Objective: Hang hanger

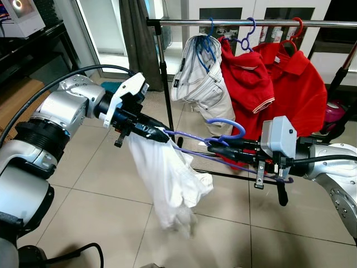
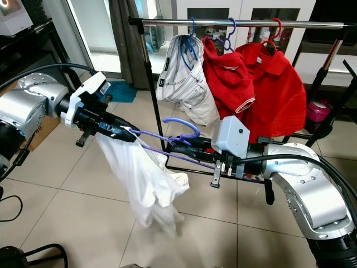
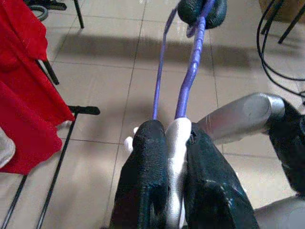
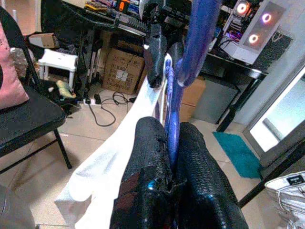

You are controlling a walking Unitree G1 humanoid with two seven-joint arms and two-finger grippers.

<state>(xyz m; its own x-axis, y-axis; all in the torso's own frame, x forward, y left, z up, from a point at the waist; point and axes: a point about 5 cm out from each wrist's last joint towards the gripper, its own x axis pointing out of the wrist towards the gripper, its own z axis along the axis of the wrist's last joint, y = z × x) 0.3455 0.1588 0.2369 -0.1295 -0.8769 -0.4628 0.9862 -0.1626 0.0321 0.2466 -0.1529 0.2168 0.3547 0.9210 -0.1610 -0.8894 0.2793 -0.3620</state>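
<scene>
- The purple hanger (image 1: 215,139) hung in the air below and in front of the rail (image 1: 251,23), well apart from it, its long axis lying roughly level between the two arms and roughly along the rail's own line.
- Its hook (image 1: 227,127) curled upward near the middle, still far beneath the rail.
- A white garment (image 1: 167,178) drooped from the hanger's left end toward the tiled floor (image 1: 83,167), clear of the rail's base bars.
- The right gripper (image 1: 215,146) had its fingers (image 4: 147,157) pressed together on the hanger close by the hook; I judged this arm the nearer to the rail.
- The left gripper (image 1: 162,134) was clamped on the hanger's left end and the cloth, its pads (image 3: 150,152) closed around them.
- On the rail, a white garment on a blue hanger (image 1: 202,72) and two red shirts (image 1: 273,84) hung toward its right part; the likely free stretch lay at the rail's left end, above the held hanger.
</scene>
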